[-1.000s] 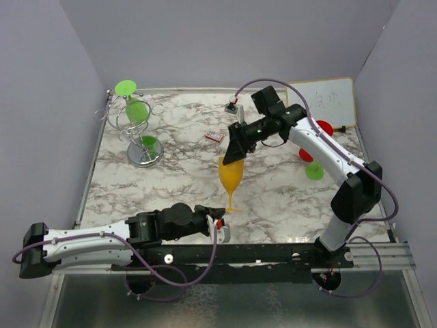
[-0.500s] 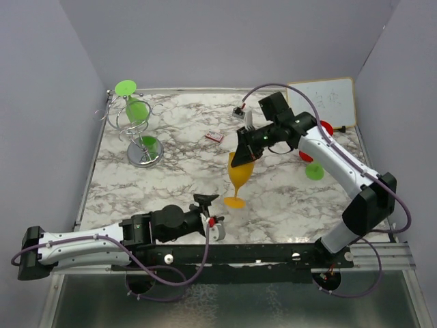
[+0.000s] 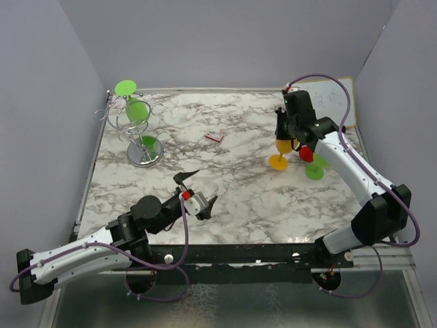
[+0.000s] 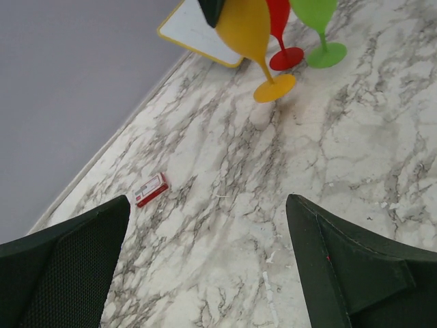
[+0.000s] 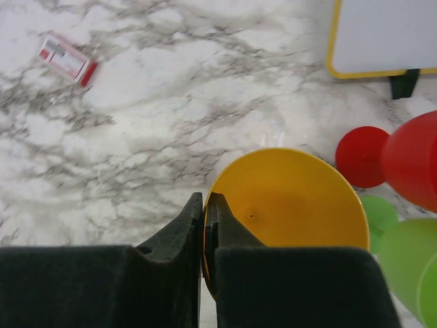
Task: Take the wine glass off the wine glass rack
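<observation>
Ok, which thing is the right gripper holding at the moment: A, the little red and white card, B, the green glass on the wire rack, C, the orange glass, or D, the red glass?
C: in the right wrist view the right gripper has its fingers pinched shut on the rim of the orange glass.
</observation>
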Action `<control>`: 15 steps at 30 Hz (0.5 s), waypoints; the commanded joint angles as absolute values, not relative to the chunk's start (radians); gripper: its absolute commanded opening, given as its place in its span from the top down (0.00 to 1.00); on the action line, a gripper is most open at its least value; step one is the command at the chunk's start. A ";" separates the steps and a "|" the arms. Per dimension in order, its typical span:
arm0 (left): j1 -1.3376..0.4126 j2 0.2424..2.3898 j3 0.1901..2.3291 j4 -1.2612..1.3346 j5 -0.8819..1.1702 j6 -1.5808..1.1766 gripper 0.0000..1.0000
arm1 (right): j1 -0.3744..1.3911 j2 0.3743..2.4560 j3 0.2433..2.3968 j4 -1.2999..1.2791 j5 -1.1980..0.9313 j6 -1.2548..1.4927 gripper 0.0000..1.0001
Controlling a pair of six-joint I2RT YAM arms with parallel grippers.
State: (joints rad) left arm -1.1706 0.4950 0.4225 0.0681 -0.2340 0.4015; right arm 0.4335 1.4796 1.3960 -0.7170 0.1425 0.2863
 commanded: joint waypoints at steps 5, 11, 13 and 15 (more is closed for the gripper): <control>-1.051 0.427 0.455 0.113 -0.232 0.326 0.01 | 0.370 1.538 1.350 -0.442 0.354 0.325 0.99; -1.013 0.373 0.447 0.116 -0.278 0.334 0.01 | 0.355 1.594 1.328 -0.394 0.384 0.311 0.98; -1.007 0.361 0.443 0.118 -0.282 0.340 0.01 | 0.356 1.605 1.330 -0.395 0.398 0.313 0.98; -1.003 0.354 0.441 0.118 -0.285 0.341 0.01 | 0.356 1.605 1.314 -0.387 0.409 0.315 0.96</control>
State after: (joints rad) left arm -1.0145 0.3759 0.4263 0.0841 -0.2531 0.3462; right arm 0.3641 1.5955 1.3312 -0.4526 0.3408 0.3161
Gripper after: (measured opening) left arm 0.992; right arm 0.036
